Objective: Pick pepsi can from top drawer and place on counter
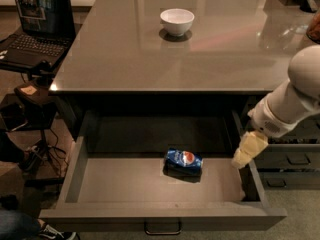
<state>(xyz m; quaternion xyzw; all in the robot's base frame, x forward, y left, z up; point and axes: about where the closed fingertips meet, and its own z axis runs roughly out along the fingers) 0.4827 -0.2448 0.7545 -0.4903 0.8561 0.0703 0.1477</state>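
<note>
The gripper (248, 150) hangs at the right wall of the drawer (120, 184), open or closed cannot be told. Reaching left, it could clip that wall or roll the lying can (184, 161) away.

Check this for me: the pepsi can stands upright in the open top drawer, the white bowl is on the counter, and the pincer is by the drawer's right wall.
Not quite. The camera view shows the pepsi can lying on its side, not upright. The rest holds: it is in the open top drawer, the white bowl is on the counter, and the pincer is by the drawer's right wall.
</note>
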